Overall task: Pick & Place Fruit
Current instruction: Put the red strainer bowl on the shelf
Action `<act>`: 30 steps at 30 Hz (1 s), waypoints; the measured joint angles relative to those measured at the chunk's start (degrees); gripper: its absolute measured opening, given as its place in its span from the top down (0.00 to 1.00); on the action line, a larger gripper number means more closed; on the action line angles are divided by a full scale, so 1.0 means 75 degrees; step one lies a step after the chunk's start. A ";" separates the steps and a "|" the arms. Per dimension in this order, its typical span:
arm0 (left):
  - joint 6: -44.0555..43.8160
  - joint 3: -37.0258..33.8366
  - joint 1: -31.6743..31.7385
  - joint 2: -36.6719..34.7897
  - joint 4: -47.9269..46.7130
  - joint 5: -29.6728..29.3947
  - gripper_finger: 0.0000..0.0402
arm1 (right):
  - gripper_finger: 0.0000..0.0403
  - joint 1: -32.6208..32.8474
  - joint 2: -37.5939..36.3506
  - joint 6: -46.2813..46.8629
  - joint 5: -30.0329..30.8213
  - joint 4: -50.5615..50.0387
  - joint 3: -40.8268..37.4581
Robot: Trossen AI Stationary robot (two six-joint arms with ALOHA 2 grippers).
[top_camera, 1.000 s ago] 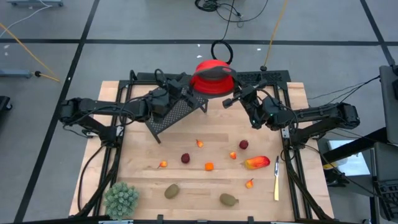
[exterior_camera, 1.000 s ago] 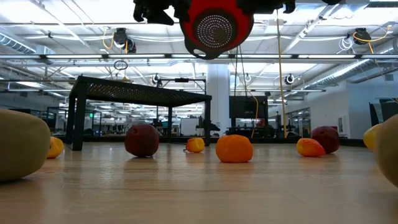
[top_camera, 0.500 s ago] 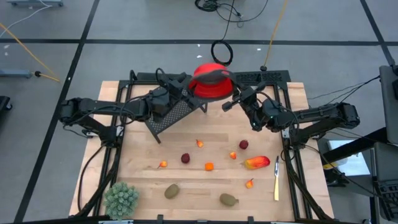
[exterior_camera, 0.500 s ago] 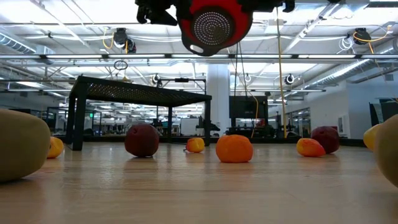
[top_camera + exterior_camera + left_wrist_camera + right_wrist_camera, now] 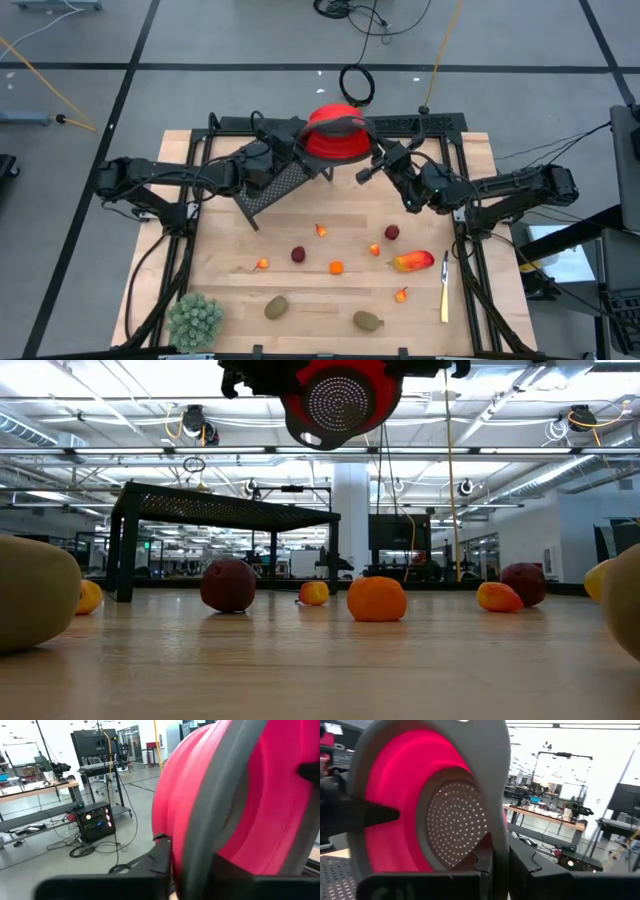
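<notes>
A red colander [image 5: 335, 135] with a grey rim hangs on edge above the table's far side, its perforated base [image 5: 340, 400] facing the near edge. My left gripper [image 5: 303, 142] is shut on it from the left, my right gripper [image 5: 368, 160] from the right. The fruit lies on the wooden table below. There are two dark red balls [image 5: 298, 254] [image 5: 391, 232], an orange piece [image 5: 336, 267] and a long red-orange-yellow piece [image 5: 413, 262]. Two brownish-green ovals [image 5: 276, 307] [image 5: 367, 320] and several tiny orange bits lie there too. My left gripper pinches the colander's grey rim [image 5: 200, 850] between its two fingers, coming level from the table's left. The colander is lifted clear, standing on edge. My right gripper pinches the grey rim [image 5: 497, 820] on the opposite side between its fingers [image 5: 530, 865]. It comes from the table's right, about level.
A black mesh rack [image 5: 275, 185] stands under the left arm at the far left. A pale green spiky plant [image 5: 195, 318] sits at the near left corner. A thin yellow tool [image 5: 444, 285] lies near the right edge. Black frame rails run along both sides.
The colander has shifted a little toward the table's left, up against my left gripper, carried by my right gripper, and stays lifted on edge. The fruit has not moved.
</notes>
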 joint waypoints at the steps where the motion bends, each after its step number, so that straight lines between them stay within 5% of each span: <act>1: -0.0006 0.0000 -0.0018 0.0000 0.0000 -0.0053 0.96 | 0.95 -0.0003 0.0000 0.0006 -0.0161 -0.0018 0.0000; 7: -0.0124 -0.0009 -0.0028 -0.0009 -0.0029 -0.0129 0.98 | 0.89 0.0000 -0.0006 -0.0003 -0.0324 -0.0208 0.0000; 20: -0.0318 -0.0009 0.0011 -0.0003 -0.0088 -0.0474 1.00 | 0.60 0.0000 -0.0022 0.0338 -0.0764 -0.0397 0.0000; 30: -0.1054 -0.0009 0.0469 -0.0003 -0.0904 -0.0633 1.00 | 0.50 0.0000 -0.0035 0.0373 -0.0734 -0.0451 0.0000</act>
